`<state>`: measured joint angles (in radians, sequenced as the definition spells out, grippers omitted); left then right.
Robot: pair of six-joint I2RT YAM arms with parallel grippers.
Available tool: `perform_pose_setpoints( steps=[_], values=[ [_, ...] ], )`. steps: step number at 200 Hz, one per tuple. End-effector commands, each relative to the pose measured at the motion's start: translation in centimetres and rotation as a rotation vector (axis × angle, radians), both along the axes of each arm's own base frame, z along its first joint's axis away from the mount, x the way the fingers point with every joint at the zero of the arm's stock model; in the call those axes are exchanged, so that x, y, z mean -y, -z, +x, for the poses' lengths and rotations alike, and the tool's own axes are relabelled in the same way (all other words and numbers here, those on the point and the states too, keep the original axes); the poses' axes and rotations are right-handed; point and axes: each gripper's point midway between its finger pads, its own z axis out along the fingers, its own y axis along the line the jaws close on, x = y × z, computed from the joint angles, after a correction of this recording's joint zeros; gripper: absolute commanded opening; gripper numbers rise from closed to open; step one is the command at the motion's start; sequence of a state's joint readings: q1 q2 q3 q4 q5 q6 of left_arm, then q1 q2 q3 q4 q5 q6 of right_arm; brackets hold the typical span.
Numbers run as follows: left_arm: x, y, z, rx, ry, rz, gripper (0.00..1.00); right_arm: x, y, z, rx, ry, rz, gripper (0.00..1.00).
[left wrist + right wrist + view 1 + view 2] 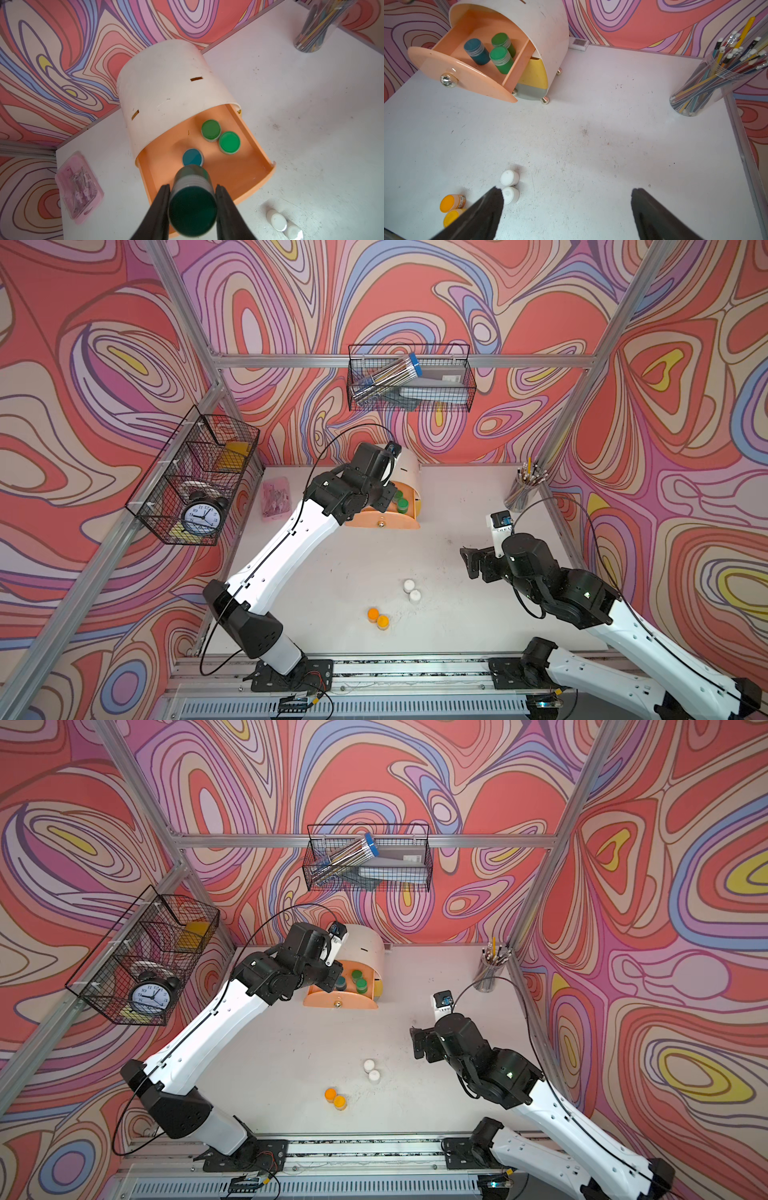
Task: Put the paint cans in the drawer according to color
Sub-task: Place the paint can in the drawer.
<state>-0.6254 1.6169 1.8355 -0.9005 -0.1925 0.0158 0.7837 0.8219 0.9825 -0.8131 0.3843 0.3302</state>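
My left gripper (192,186) clamps a dark-green-lidded plastic paint pot (192,209) over the open peach drawer (245,176) holding green pots (229,142); right gripper (566,190) spread wide.

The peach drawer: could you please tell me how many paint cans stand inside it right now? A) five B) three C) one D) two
B: a teal can, a green can and a second green can stand in the peach drawer, while a fourth can is gripped in the left pincer.
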Motion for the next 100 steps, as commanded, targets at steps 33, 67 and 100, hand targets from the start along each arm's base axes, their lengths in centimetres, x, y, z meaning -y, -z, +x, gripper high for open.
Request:
perform_pose_setpoints(
  steps=[33,67,100],
  values=[
    [-3.0,4.0,2.1,-0.108,-0.052,0.076,0.17,-0.1,0.8,0.1,0.008,-0.018,-0.020,0.98],
    [-3.9,5.9,3.0,-0.144,-0.080,0.070,0.18,0.1,1.2,0.1,0.006,-0.016,-0.036,0.98],
    [-3.8,7.7,3.3,-0.182,-0.083,0.054,0.24,0.2,1.2,0.1,0.008,-0.015,-0.041,0.98]
  ],
)
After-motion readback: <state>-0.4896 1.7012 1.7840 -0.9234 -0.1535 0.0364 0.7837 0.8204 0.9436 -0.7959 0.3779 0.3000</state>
